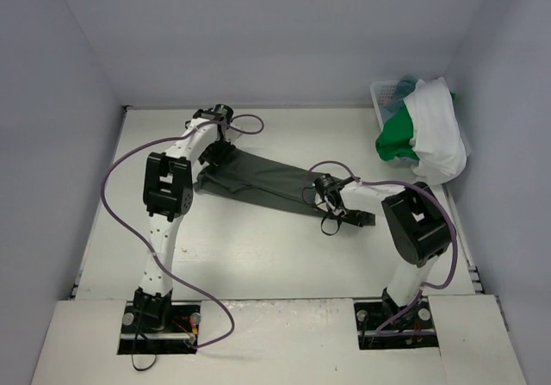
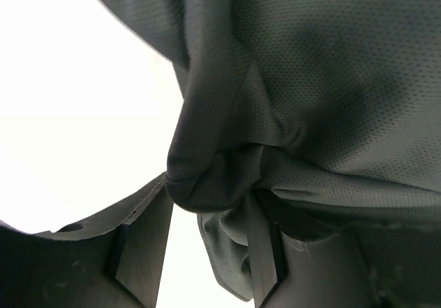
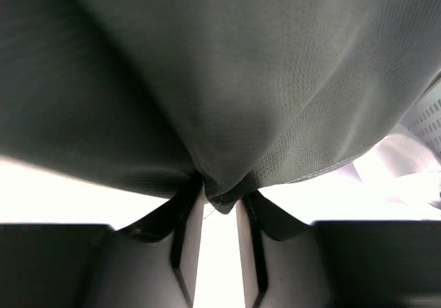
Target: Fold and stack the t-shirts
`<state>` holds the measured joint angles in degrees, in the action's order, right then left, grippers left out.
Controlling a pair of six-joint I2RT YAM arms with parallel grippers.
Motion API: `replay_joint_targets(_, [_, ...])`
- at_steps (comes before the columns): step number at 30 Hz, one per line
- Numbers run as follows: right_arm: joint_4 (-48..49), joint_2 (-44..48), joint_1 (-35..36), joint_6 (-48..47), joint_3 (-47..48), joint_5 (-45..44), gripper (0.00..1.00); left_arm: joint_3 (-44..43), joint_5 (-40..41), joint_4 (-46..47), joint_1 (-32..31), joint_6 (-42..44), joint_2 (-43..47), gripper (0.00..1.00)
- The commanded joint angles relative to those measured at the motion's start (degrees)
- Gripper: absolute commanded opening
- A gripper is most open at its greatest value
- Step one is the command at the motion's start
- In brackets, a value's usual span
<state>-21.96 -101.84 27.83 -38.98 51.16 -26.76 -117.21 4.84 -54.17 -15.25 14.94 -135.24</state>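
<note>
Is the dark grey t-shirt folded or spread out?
Spread out, not folded: the dark grey t-shirt stretches in one long, bunched strip over the table.

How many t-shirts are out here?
4: a dark grey one stretched across the table, a green one, a white one and a teal-blue one heaped in the corner basket. More may be buried underneath.
</note>
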Motion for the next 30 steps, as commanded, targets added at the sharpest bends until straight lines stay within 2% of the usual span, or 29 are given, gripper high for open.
replay_joint_targets(1, [-3.00,1.64,2.57,3.38,-0.18,8.40,0.30,-5.38,1.74,0.82,0.74,0.00,-4.14,0.40])
replay_joint_targets(7, [-3.09,6.12,2.66,4.00,6.04,5.24,0.49,-12.77,3.34,-1.02,2.50,-1.22,-6.35,0.40])
replay_joint_targets(11, [-3.27,9.90,2.66,4.53,10.10,3.30,0.59,-14.98,2.72,-1.11,3.29,-1.93,-3.20,0.49])
replay_joint_targets(13, [-3.44,10.87,2.66,4.62,11.24,1.46,0.65,-17.43,3.15,-1.72,3.38,-1.93,-1.52,0.56])
replay_joint_targets(20, [-3.80,14.12,2.58,4.71,11.69,-0.39,0.67,-22.01,2.28,-5.94,3.38,-2.81,2.52,0.60])
replay_joint_targets(28, [-3.97,14.13,2.49,4.79,11.68,0.92,0.66,-14.82,-0.01,-6.47,3.29,-3.34,10.87,0.60])
replay_joint_targets(30, [-3.97,13.69,2.31,5.06,12.39,4.15,0.62,-13.58,-0.36,-6.56,3.38,-3.34,12.36,0.60])
